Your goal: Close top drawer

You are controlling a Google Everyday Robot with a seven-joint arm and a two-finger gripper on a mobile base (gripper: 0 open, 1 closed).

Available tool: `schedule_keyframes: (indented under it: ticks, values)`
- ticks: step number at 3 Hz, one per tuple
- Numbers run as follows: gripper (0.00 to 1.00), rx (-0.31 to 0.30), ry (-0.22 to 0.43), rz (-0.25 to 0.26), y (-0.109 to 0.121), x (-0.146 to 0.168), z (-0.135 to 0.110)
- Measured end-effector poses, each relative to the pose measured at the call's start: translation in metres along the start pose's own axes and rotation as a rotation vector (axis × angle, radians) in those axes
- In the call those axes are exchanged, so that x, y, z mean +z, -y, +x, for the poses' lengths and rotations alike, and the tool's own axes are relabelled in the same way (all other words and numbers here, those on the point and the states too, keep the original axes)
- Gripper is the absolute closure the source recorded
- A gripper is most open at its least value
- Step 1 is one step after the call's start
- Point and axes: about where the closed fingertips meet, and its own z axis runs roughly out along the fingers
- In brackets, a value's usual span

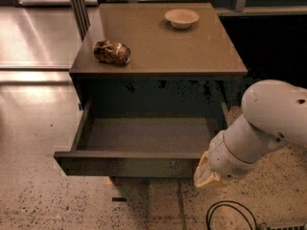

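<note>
Though open, top drawer (127,166) beside jaws.

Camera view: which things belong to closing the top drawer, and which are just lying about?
Job: top drawer, pulled out; claw, at the drawer front's right end.
Lying about: can and bowl on the cabinet top; black cable on the floor.

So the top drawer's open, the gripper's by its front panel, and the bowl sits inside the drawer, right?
No: the camera view shows the bowl on the cabinet top, not inside the top drawer. The drawer is open, with the gripper by its front panel.
</note>
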Motion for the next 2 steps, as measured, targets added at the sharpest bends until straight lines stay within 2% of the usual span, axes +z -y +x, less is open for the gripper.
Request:
schedule_keyframes:
  ticks: [2]
  values:
    - [1.0, -0.12, 0.064, 0.02, 0.011, 0.043, -0.01]
